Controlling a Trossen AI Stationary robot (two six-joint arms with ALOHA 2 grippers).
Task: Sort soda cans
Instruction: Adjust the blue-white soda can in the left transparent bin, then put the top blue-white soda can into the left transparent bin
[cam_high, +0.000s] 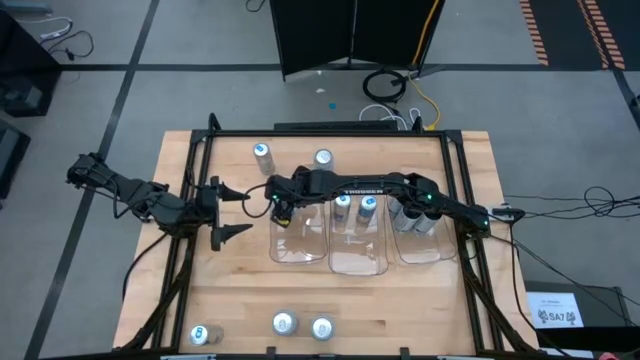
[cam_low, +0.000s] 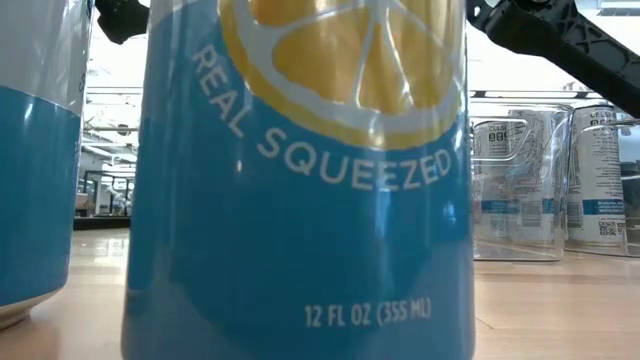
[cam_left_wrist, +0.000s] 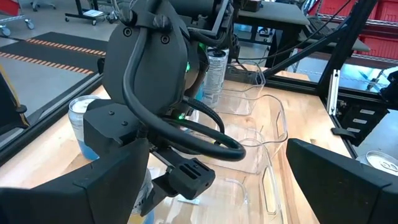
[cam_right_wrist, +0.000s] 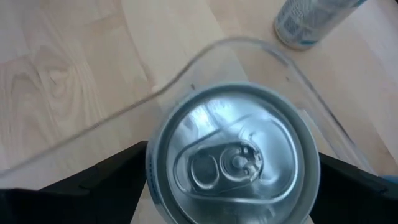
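Observation:
My right gripper (cam_high: 283, 207) reaches across the table and is shut on a silver-topped soda can (cam_right_wrist: 233, 165) at the far left corner of the left clear tray (cam_high: 300, 240). My left gripper (cam_high: 235, 215) is open and empty, just left of that tray, its fingers pointing at it. Two cans (cam_high: 355, 208) stand in the middle tray and more cans (cam_high: 415, 218) stand in the right tray. Loose cans stand upright on the table at the far side (cam_high: 262, 153) and the near edge (cam_high: 284, 323). My right gripper pinches the can's round side wall (cam_right_wrist: 155, 186) between its two fingers, one on each side, near the top rim. The fingers come from above, pointing down. The can is upright inside the tray's corner (cam_right_wrist: 205, 50); whether its base rests on the tray floor I cannot tell.
Three clear trays stand side by side mid-table. A second far can (cam_high: 322, 158) stands behind them. Three cans (cam_high: 321, 327) stand along the near edge, two of them blue ones that fill the low view (cam_low: 300, 200). A dark frame (cam_high: 200, 150) borders the table.

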